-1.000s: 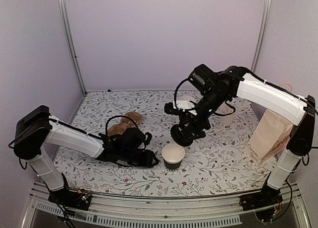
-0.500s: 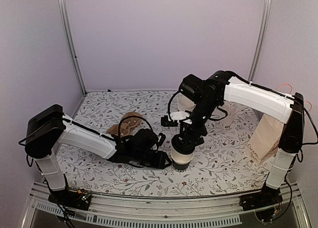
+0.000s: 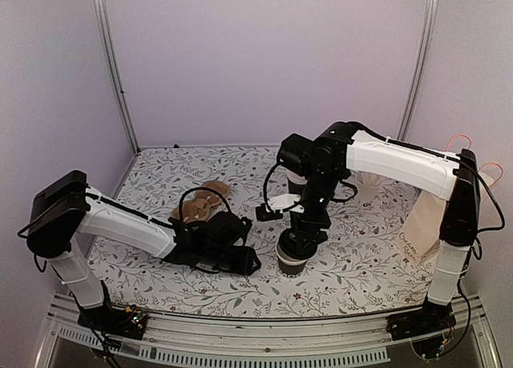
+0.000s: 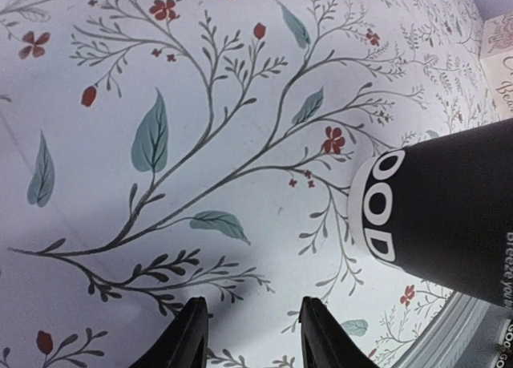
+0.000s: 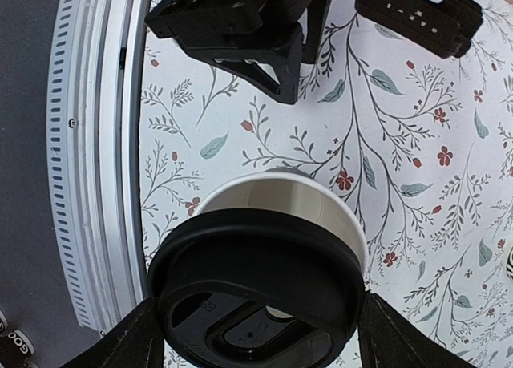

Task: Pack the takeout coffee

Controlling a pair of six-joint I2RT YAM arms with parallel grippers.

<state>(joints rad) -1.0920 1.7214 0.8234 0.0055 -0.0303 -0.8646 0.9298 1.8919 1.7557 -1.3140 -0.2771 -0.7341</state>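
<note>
My right gripper (image 5: 256, 337) is clamped on the black lid (image 5: 255, 300), one finger on each side, holding it over the cup (image 3: 290, 260). In the right wrist view the lid sits off-centre: the cup's white rim shows past its far edge, so I judge it not pressed on yet. The cup stands upright on the table (image 3: 160, 175), near the front edge, about midway between the arms. My left gripper (image 4: 252, 336) lies low on the table just beside the cup, jaws apart with nothing between them. It is not touching the black band. The paper bag (image 3: 429, 220) stands at the right edge of the table, well apart from the cup, and I can't tell from here if its mouth is open.

Progress: early-middle. Lid is fetched and over the cup. Left to do, as I read it: seat the lid, grasp the closed cup, carry it to the bag, lower it in.
</note>
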